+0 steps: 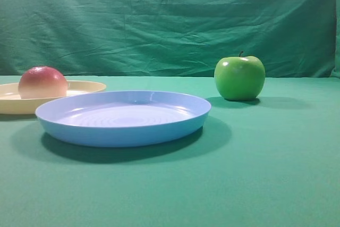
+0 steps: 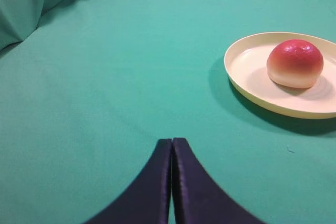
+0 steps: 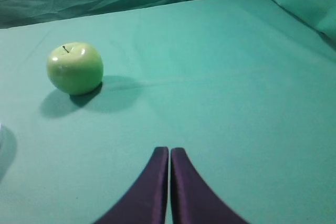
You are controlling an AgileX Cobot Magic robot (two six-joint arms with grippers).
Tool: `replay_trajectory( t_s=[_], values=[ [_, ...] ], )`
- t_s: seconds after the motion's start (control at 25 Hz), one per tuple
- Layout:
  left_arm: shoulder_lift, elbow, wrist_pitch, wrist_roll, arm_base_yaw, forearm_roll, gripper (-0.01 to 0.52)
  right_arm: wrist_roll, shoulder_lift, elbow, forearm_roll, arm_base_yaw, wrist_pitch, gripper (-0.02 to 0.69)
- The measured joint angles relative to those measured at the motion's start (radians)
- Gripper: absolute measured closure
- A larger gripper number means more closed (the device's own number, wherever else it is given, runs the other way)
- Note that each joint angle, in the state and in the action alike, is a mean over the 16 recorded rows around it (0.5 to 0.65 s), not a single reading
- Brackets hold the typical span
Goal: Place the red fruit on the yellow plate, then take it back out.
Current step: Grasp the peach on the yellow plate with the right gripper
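The red fruit, red fading to peach, sits on the yellow plate at the left of the exterior view. In the left wrist view my left gripper is shut with nothing in it, well short of the plate, which lies to its upper right. My right gripper is shut and empty too, over bare cloth. Neither gripper shows in the exterior view.
A light blue plate stands in the middle foreground, overlapping the yellow plate's front. A shiny green apple with a stem stands to the right. Green cloth covers the table and hangs behind it.
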Motion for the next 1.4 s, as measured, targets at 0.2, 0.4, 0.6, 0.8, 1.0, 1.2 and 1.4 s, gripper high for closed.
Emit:
replay_trajectory(
  t_s=[0.2, 0.4, 0.6, 0.8, 1.0, 1.2, 1.4],
  values=[
    [0.000, 0.000, 0.000, 0.000, 0.000, 0.000, 0.514, 0.001, 0.051, -0.076, 0.003, 0.000, -0.115, 0.665],
    [0.000, 0.000, 0.000, 0.000, 0.000, 0.000, 0.514, 0.003, 0.162, -0.212, 0.004, 0.000, -0.141, 0.665],
    [0.000, 0.000, 0.000, 0.000, 0.000, 0.000, 0.514, 0.006, 0.301, -0.388, 0.006, 0.000, -0.076, 0.665],
    [0.000, 0.000, 0.000, 0.000, 0.000, 0.000, 0.514, 0.009, 0.413, -0.534, 0.039, 0.000, 0.020, 0.665],
    [0.000, 0.000, 0.000, 0.000, 0.000, 0.000, 0.514, -0.008, 0.490, -0.625, 0.108, 0.000, 0.112, 0.665],
    [0.000, 0.000, 0.000, 0.000, 0.000, 0.000, 0.514, -0.112, 0.587, -0.703, 0.212, 0.018, 0.203, 0.665],
    [0.000, 0.000, 0.000, 0.000, 0.000, 0.000, 0.514, -0.267, 0.740, -0.797, 0.306, 0.074, 0.285, 0.665]
  ],
)
